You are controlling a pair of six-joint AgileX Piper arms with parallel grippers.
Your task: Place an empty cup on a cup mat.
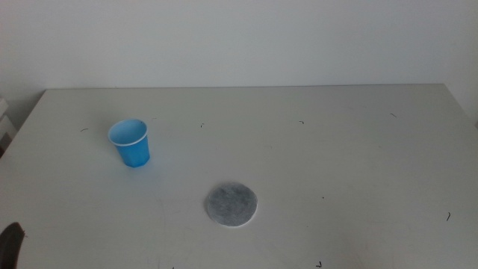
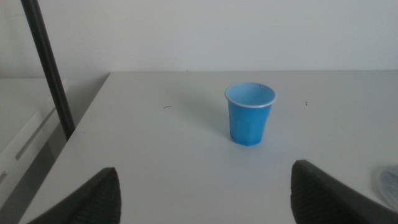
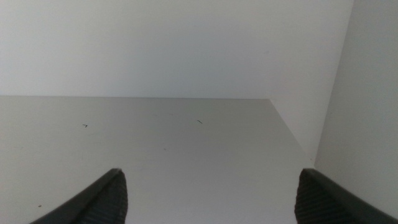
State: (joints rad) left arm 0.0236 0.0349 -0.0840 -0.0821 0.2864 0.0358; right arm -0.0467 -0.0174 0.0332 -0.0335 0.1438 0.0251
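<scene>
The blue cup (image 1: 131,142) stands upright and empty on the table's left part; the left wrist view shows the cup (image 2: 249,114) ahead of the jaws, some way off. The grey cup mat (image 1: 231,204) lies flat near the table's middle front, apart from the cup, and its edge (image 2: 390,182) peeks in at the side of the left wrist view. My left gripper (image 2: 205,196) is open with nothing between its jaws; its tip (image 1: 10,243) shows at the bottom left corner of the middle view. My right gripper (image 3: 208,196) is open over bare table, outside the middle view.
The white table (image 1: 336,164) has a few small dark specks. A dark vertical pole (image 2: 50,68) stands beyond the table's left edge. A white wall runs behind the table, and a wall (image 3: 367,93) also stands close past the table's right edge.
</scene>
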